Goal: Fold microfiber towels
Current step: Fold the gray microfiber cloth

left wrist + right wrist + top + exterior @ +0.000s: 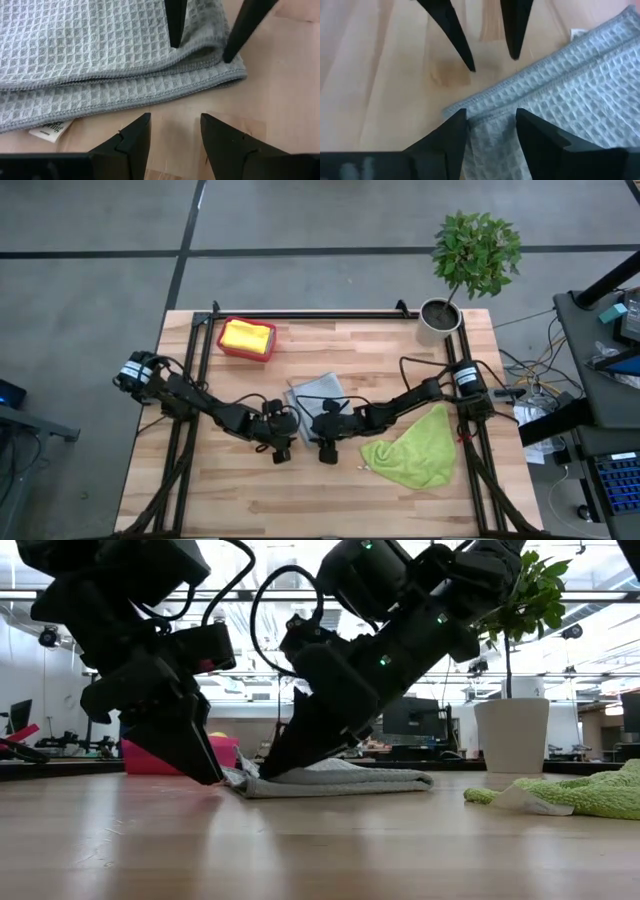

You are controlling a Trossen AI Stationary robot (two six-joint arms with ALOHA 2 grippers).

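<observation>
Grey towel (316,392) lies half-folded at centre; left gripper (172,131) and right gripper (491,125) are held open at its 6 o'clock edge. Both layers probably should be pinched together.

Grey towel (315,392) folded flat mid-table, lime-green towel (415,448) crumpled nearby, yellow towel (247,336) binned

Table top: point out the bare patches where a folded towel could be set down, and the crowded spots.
Free: the near strip of the table, below both arms, and the near-left area under the left arm. Also the far edge between the red bin and the plant pot. Crowded: the centre, where left tool and right tool flank the grey towel; the green towel fills the right.
</observation>
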